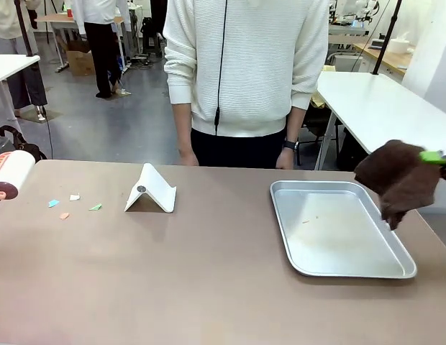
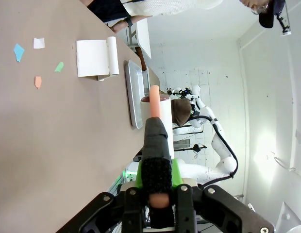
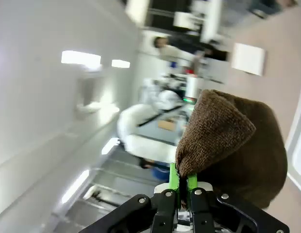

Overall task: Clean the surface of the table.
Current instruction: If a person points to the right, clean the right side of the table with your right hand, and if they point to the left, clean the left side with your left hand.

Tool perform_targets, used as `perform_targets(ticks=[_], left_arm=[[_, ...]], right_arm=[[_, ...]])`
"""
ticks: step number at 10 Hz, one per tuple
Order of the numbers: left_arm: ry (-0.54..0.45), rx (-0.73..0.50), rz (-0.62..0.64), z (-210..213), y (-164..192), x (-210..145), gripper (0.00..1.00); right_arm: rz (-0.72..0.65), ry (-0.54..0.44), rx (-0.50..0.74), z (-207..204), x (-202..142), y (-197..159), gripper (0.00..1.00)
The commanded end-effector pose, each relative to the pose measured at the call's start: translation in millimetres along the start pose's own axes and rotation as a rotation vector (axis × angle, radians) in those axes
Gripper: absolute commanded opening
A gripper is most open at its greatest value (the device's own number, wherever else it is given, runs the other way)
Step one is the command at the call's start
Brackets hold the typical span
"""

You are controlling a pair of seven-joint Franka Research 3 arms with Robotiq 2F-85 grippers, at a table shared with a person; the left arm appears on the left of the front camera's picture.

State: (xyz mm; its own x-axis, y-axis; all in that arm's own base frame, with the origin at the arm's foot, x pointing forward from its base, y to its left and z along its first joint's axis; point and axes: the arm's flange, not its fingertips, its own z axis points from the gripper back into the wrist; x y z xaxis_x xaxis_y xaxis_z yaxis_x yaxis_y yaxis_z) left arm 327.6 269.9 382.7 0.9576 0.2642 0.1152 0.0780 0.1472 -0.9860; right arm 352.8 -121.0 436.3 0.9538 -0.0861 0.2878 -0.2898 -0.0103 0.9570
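Note:
The brownish table (image 1: 208,280) carries a few small paper scraps (image 1: 65,205) near its left end; the left wrist view shows them as blue, white, green and orange bits (image 2: 38,58). At the left edge sits a white lint roller (image 1: 11,175) with a salmon handle. My left gripper (image 2: 158,177) is shut on that handle, with the roll (image 2: 158,114) pointing away over the table (image 2: 53,145). My right gripper (image 1: 433,155) is at the right edge, shut on a brown cloth (image 1: 397,180) that hangs above the table's right end. The cloth (image 3: 233,145) sticks out to the left of my right gripper (image 3: 182,180) and droops below it.
A white folded stand (image 1: 151,190) sits left of centre. A silver tray (image 1: 338,237) holding a few crumbs lies at the right, just left of the cloth. A person stands at the far edge, hands (image 1: 185,157) hanging by the table. A white-topped table (image 1: 381,100) is behind on the right.

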Motion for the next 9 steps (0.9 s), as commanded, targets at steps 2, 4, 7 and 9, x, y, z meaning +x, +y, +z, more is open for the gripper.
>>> perform_targets(ticks=[2,4,7,9], left_arm=[[0.008,-0.008,-0.017,0,-3,-2,0.22],[0.008,-0.008,-0.017,0,-3,-2,0.22],[0.008,-0.008,-0.017,0,-3,-2,0.22],[0.008,-0.008,-0.017,0,-3,-2,0.22]], right_arm=[[0.011,-0.051,0.288,51,17,-35,0.07],[0.013,-0.128,0.369,78,19,-47,0.07],[0.001,-0.133,0.327,10,13,-49,0.07],[0.001,-0.133,0.327,10,13,-49,0.07]])
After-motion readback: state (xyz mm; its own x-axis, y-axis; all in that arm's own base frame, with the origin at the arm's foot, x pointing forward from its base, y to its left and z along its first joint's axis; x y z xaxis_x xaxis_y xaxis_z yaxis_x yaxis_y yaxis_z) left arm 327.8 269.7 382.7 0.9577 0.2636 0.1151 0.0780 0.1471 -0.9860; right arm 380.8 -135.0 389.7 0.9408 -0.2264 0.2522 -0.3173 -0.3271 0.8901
